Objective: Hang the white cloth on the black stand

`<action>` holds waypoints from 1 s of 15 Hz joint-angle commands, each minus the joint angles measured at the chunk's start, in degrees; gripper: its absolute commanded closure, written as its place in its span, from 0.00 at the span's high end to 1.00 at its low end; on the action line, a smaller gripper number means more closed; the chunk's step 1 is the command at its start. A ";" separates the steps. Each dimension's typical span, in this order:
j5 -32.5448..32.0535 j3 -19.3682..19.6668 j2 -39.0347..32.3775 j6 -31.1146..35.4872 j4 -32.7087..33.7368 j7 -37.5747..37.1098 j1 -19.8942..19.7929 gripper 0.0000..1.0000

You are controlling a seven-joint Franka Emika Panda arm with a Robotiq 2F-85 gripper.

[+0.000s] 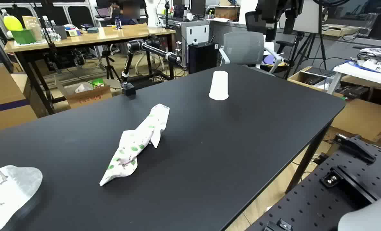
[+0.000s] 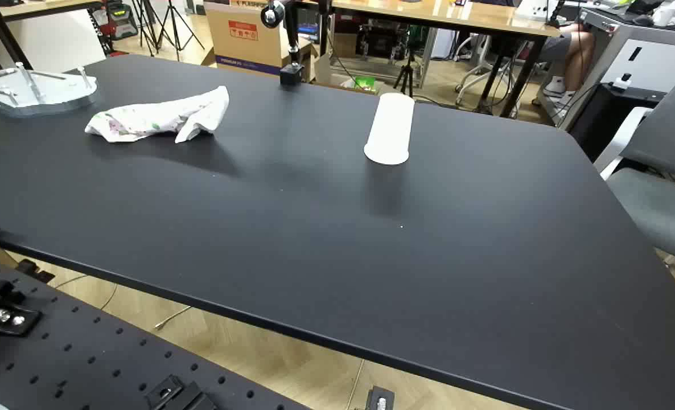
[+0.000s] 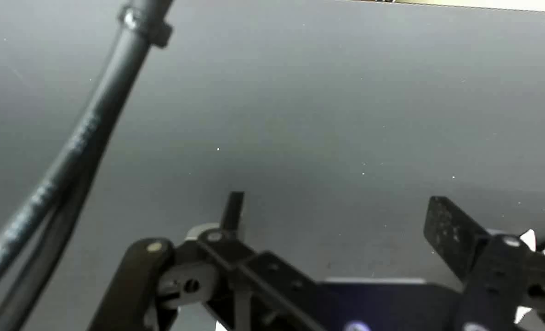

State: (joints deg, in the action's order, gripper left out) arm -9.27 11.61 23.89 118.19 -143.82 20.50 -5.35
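White pegged plate point(image 1: 23, 181) is sitting farthest left of the white cup point(image 1: 219, 86) in both exterior views. Printed white cloth point(image 1: 131, 146) is lying crumpled on the black table point(image 1: 222, 154), left of the cup, apart from the black stand point(image 1: 128, 62). Stand is rising at table edge, also left of the cup. Cup is standing upside down. In the wrist view the gripper point(image 3: 337, 216) is showing 2 fingers wide apart, table visible between them.
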 commanded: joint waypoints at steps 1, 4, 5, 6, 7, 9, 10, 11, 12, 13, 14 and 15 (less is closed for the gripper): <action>0.15 -0.29 -0.04 0.01 0.07 0.10 -0.29 1.00; 0.15 -0.29 -0.03 0.09 0.09 0.10 -0.29 1.00; 0.15 -0.29 -0.03 0.09 0.09 0.10 -0.29 1.00; 0.15 -0.29 -0.03 0.09 0.09 0.10 -0.29 1.00; 0.15 -0.29 -0.03 0.10 0.10 0.10 -0.29 1.00; 0.15 -0.29 -0.03 0.10 0.10 0.10 -0.29 1.00; 0.15 -0.29 -0.03 0.10 0.10 0.10 -0.29 1.00; 0.15 -0.29 -0.03 0.11 0.10 0.10 -0.29 1.00; 0.11 -1.08 -0.91 1.03 -0.33 -0.46 0.36 1.00; 0.36 -1.66 -1.50 1.72 -0.81 -0.50 1.02 1.00; 0.87 -2.94 -2.25 3.93 -1.76 -2.27 1.82 1.00; 1.60 -4.21 -3.38 5.52 -2.27 -3.92 2.62 1.00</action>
State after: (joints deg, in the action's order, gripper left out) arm -8.88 10.26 23.04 119.63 -144.57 20.36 -4.66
